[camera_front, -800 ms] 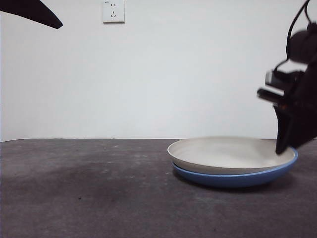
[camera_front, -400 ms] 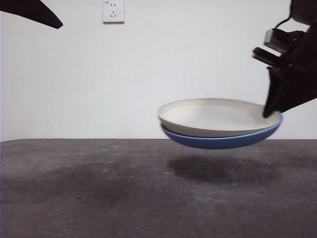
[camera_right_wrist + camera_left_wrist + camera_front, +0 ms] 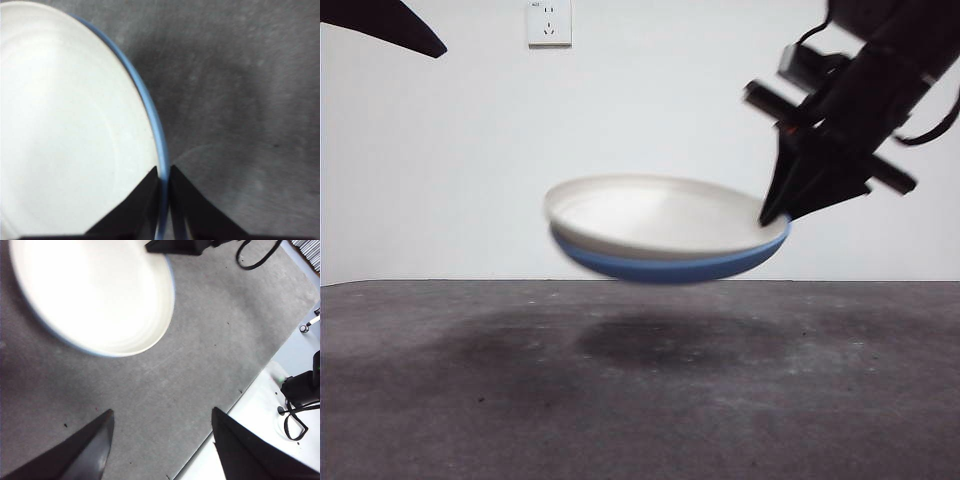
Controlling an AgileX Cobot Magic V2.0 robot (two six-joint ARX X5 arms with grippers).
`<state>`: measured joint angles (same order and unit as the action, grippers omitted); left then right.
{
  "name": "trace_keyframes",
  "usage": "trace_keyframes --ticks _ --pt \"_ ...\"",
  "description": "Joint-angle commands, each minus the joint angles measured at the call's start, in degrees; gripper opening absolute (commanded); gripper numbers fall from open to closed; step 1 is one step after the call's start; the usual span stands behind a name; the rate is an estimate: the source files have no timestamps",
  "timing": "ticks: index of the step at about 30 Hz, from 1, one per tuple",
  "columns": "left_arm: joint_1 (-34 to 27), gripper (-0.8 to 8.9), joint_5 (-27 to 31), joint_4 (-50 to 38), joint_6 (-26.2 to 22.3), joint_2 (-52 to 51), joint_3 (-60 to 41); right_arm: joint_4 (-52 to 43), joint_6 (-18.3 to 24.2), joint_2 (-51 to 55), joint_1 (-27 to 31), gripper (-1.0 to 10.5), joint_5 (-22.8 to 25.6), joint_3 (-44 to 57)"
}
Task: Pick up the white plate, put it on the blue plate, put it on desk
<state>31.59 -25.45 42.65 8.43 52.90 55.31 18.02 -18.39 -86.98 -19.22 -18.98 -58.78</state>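
Note:
The white plate [image 3: 655,212] lies nested in the blue plate [image 3: 665,268], and the stack hangs tilted in the air above the desk [image 3: 620,400]. My right gripper [image 3: 772,218] is shut on the stack's right rim, one jaw over the white plate [image 3: 65,125] and the other outside the blue plate's rim [image 3: 150,115]. In its own wrist view the right gripper [image 3: 164,170] pinches both rims. My left gripper [image 3: 160,412] hangs open high over the desk, away from the white plate [image 3: 90,290], and grips nothing.
A dark shadow [image 3: 660,345] lies on the desk beneath the stack. A wall socket [image 3: 549,22] sits high on the white wall. The waiting arm's black tip [image 3: 390,25] shows at the top left. The desk's edge [image 3: 240,390] and cables lie past it.
The right gripper has lifted the stacked plates off the desk and carried them up and to the left. The left arm has not moved.

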Motion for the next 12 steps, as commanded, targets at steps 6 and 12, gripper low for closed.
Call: trace_keyframes --ticks 6,12 --pt "0.42 3.12 -0.24 -0.42 -0.46 0.26 0.52 -6.95 -7.65 -7.5 -2.97 0.1 0.39 -0.7" --pt "0.42 3.12 -0.24 -0.42 -0.46 0.26 0.52 -8.04 -8.72 -12.37 -3.54 0.1 1.05 -0.81"
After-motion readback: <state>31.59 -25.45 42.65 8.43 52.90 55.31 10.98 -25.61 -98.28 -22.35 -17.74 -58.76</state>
